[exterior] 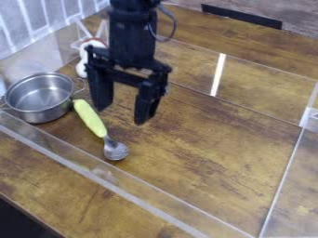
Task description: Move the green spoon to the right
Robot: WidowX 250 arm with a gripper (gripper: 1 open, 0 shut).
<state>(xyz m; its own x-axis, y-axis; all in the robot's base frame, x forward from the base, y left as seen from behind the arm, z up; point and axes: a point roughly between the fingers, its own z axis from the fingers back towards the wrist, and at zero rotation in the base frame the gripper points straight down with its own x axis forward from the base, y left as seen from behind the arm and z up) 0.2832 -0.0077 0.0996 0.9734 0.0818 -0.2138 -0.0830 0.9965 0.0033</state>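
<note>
Lighting: even, moderately bright, diffuse. Glare: white vertical streak on the clear panel [218, 74] right of the gripper [122, 100]; paler sheen along the panel edges below it. Shadows: soft, faint, on the wooden table [199, 149] under the gripper. Sharpness: low resolution, generally soft; gripper slightly blurred
</note>
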